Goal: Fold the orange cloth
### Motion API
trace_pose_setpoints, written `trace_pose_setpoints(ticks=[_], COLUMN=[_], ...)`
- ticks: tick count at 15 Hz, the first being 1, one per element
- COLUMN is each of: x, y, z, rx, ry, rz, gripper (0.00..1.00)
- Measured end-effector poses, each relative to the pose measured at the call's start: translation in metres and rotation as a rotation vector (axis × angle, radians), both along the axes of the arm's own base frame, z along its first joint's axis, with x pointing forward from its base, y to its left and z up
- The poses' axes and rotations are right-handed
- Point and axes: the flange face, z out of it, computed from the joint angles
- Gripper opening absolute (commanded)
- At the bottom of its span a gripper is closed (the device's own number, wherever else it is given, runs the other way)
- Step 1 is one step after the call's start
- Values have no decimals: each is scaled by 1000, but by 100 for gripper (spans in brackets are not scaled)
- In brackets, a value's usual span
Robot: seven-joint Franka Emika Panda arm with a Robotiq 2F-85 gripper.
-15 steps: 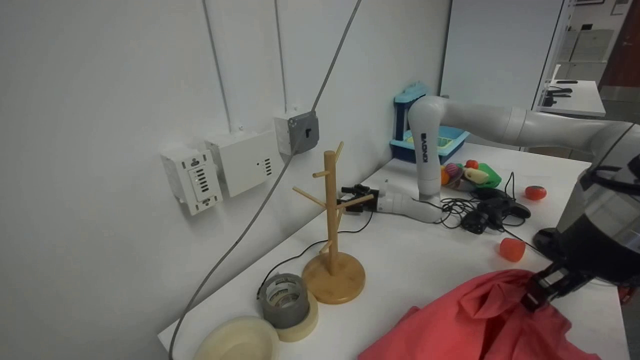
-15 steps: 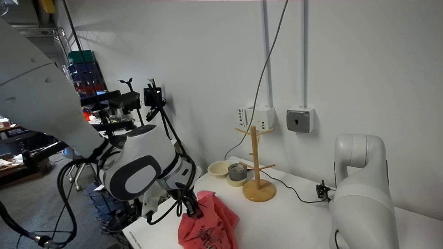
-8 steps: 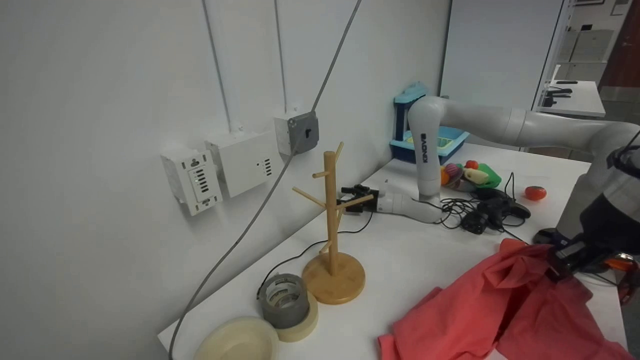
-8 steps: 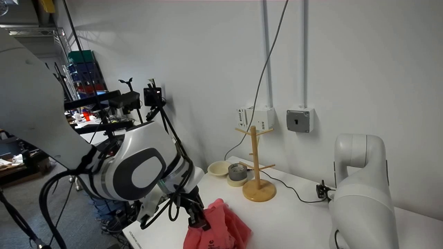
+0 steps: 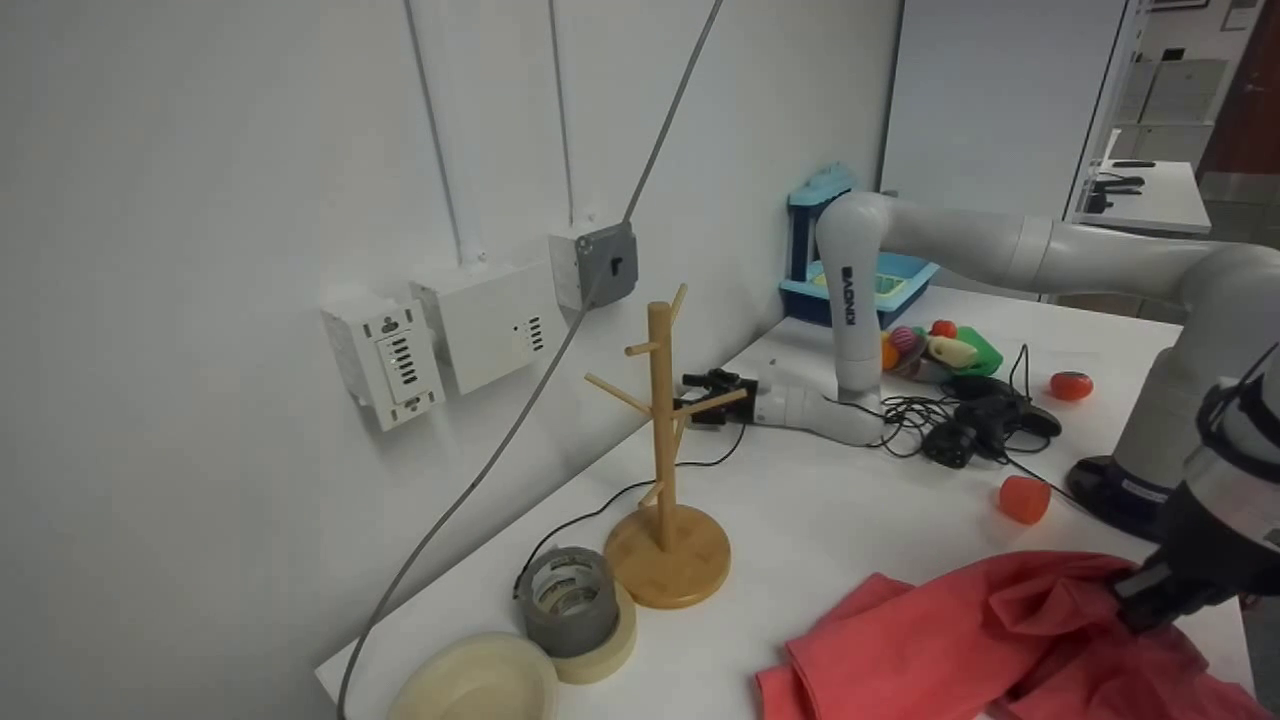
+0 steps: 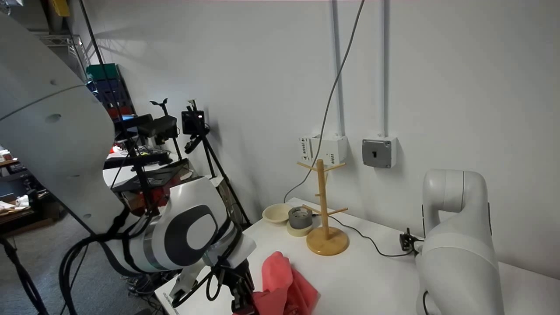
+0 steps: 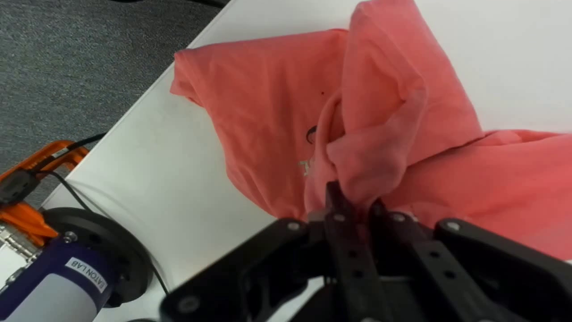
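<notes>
One orange cloth point(image 7: 268, 103) lies rumpled on the white table point(image 7: 187, 188); in the wrist view we see a corner of it right at the table's edge and one layer lying across another. Black gripper point(image 7: 356, 199) is down at the fabric, fingers narrow, pinching a bunched ridge of it. We can't quite tell whether the pinched bit is off the table. Beside the ridge we note a dark mark and some pale print. In both exterior views we have the cloth near the wooden stand point(image 5: 663, 440) but apart from it, its lower part cut off at the bottom. Just beside the stand's round base, a grey tape roll point(image 5: 585, 635) sits on a tan roll point(image 5: 607, 660), cream bowl point(image 5: 475, 680) next to them. In an exterior view we also mark a small red round object point(image 5: 1024, 499) just past the cloth, near the base of a grey arm point(image 5: 960, 237) lettered KINOVA.
</notes>
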Motion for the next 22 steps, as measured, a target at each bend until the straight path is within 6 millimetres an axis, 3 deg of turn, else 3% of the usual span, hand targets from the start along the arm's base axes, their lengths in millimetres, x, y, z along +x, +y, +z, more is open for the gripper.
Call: trace_pose_setpoints(ticks=[6, 7, 8, 13, 16, 22], x=[19, 21, 23, 27, 32, 48], y=[-27, -31, -35, -42, -38, -16], z=[-15, -18, -21, -37, -37, -23], rx=[-84, -98, -111, -159, -190, -223], ry=[-3, -2, 3, 41, 42, 6], rz=[-74, -85, -97, -132, -124, -85], gripper=[3, 36, 37, 73, 97, 100])
